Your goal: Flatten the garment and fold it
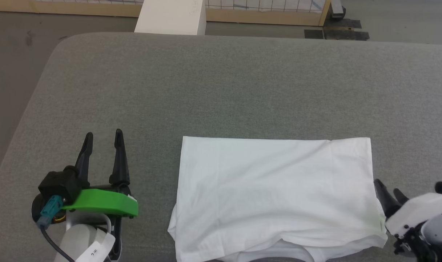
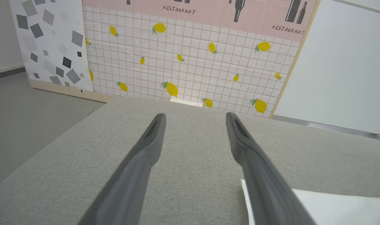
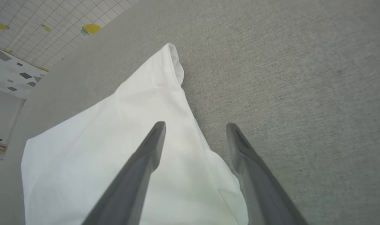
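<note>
Folded garment (image 1: 275, 189) btwn left hand (image 1: 104, 133) & right hand (image 1: 386, 186), both released; white box (image 1: 172, 16) beyond pad (image 1: 242, 83)

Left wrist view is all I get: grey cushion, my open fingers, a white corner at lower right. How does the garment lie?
Observer: The garment lies folded into a flat rectangle, with an under layer peeking out at its near edge.
Operator: Where is the right gripper?
Observer: The right gripper sits at the garment's right edge, near the front corner.
Operator: Holding cloth?
Observer: No. Its fingers are spread, one over the cloth and one over the grey cushion, gripping nothing.
</note>
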